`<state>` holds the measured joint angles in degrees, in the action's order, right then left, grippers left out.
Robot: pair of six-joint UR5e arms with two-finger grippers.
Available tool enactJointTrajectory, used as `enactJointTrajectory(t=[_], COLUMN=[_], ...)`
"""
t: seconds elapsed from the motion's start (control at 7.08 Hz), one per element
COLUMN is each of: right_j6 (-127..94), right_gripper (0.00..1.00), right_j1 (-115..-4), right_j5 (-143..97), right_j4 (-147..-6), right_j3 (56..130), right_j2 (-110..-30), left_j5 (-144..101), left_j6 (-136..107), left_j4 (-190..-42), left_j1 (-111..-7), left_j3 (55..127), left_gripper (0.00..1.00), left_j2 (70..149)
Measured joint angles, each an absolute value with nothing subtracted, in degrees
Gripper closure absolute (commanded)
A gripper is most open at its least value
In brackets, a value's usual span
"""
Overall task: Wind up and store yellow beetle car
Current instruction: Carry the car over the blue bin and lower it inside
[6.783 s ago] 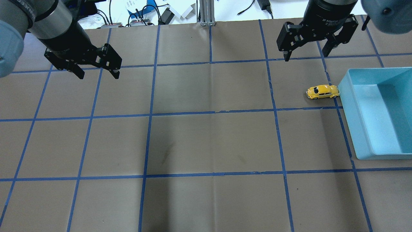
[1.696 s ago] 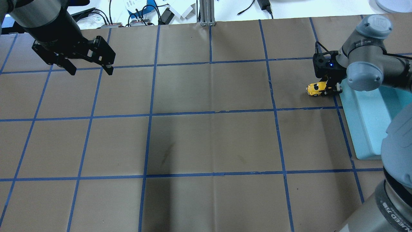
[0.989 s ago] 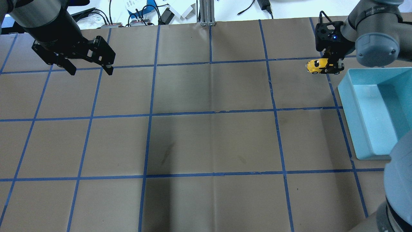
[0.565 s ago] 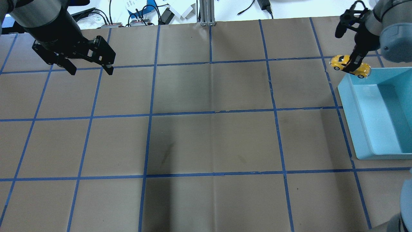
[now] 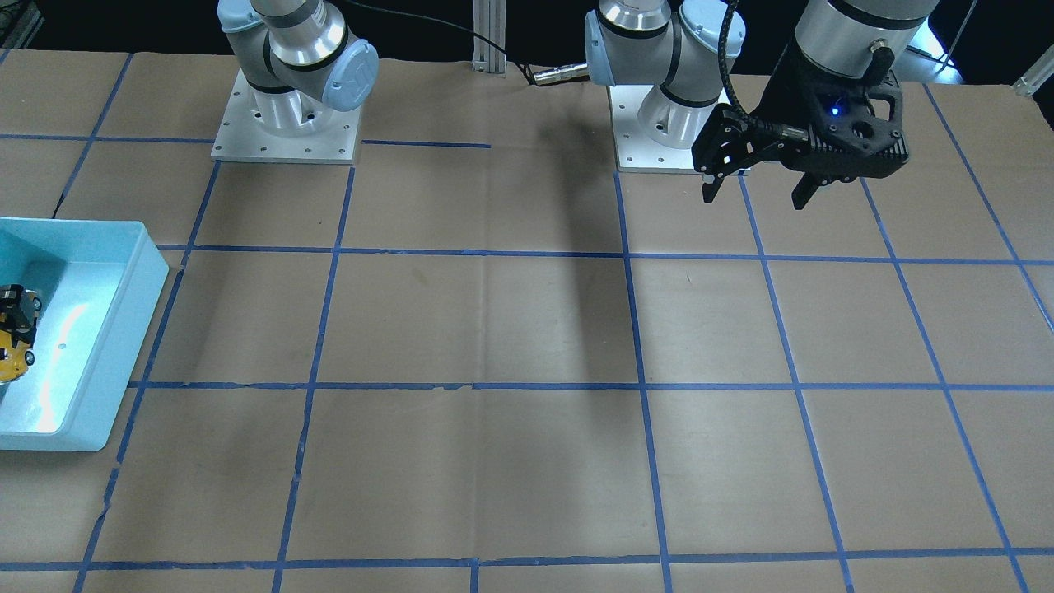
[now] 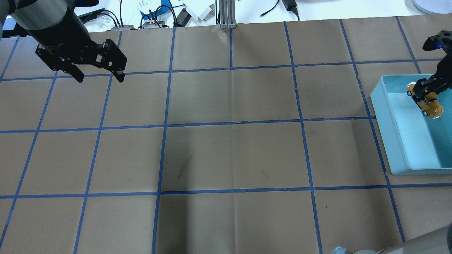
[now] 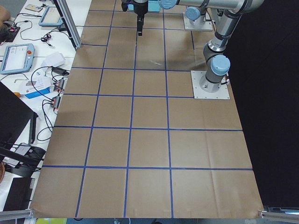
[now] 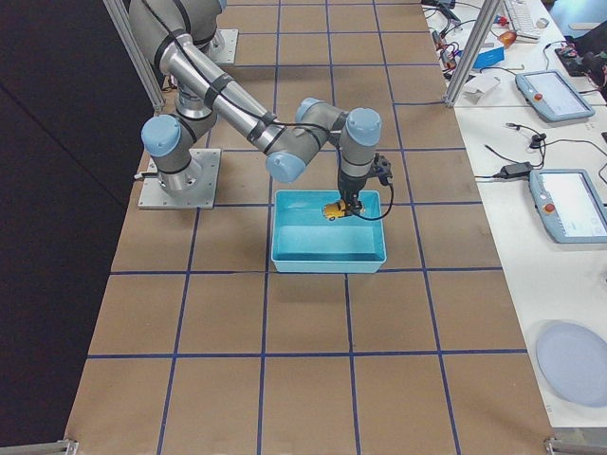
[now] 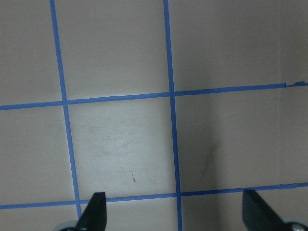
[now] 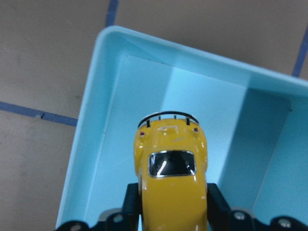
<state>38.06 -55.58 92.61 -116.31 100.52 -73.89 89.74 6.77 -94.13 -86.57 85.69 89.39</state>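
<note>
The yellow beetle car (image 6: 430, 105) is held in my right gripper (image 6: 424, 94), shut on its sides, in the air over the light blue bin (image 6: 380, 118). In the right wrist view the car (image 10: 170, 166) hangs between the two black fingers (image 10: 132, 202) over the bin's floor, near a corner. It also shows in the front view (image 5: 10, 352) and in the right side view (image 8: 333, 209), at about the height of the bin's rim (image 8: 327, 261). My left gripper (image 6: 100, 78) is open and empty, high over the table's far left.
Brown paper with blue tape lines covers the table. The bin (image 5: 123, 329) holds nothing else that I can see. Cables and small boxes (image 6: 155, 16) lie beyond the table's far edge. The left wrist view shows only bare paper between the open fingers (image 9: 95, 208).
My right gripper closed on the car beside the bin, lifted it, and carried it to the right over the bin. The left arm has stayed still over the last 1.7 s.
</note>
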Motion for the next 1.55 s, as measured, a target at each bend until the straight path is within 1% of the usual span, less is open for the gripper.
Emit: enactJointTrajectory(t=[0.28, 0.71, 0.99, 1.13, 1.41, 1.55], right_j6=[31.33, 31.45, 33.59, 33.55, 33.18, 33.07], right_gripper=[0.96, 0.93, 0.87, 0.81, 0.31, 0.30], right_j1=[-52.68, -52.07, -52.04, -52.04, -51.97, -51.96], right_j5=[92.47, 92.54, 92.67, 92.98, 93.37, 93.63], right_j4=[-118.77, -129.91, -132.19, -132.41, -132.45, -132.29], right_j3=[105.30, 113.60, 114.88, 115.02, 115.05, 114.85], right_j2=[-73.83, -73.49, -73.35, -73.29, -73.23, -73.22], left_j5=[89.79, 89.77, 89.85, 89.79, 89.69, 89.62], left_j6=[6.77, 6.74, 6.03, 5.30, 2.58, 1.32], left_j4=[-94.13, -94.13, -94.14, -94.33, -94.71, -94.96], left_j1=[-86.57, -86.57, -86.57, -86.57, -86.52, -86.45], left_j3=[85.69, 85.75, 85.73, 85.67, 85.28, 84.87], left_gripper=[0.00, 0.00, 0.00, 0.00, 0.00, 0.00], left_j2=[89.38, 89.42, 89.58, 89.57, 89.52, 89.56])
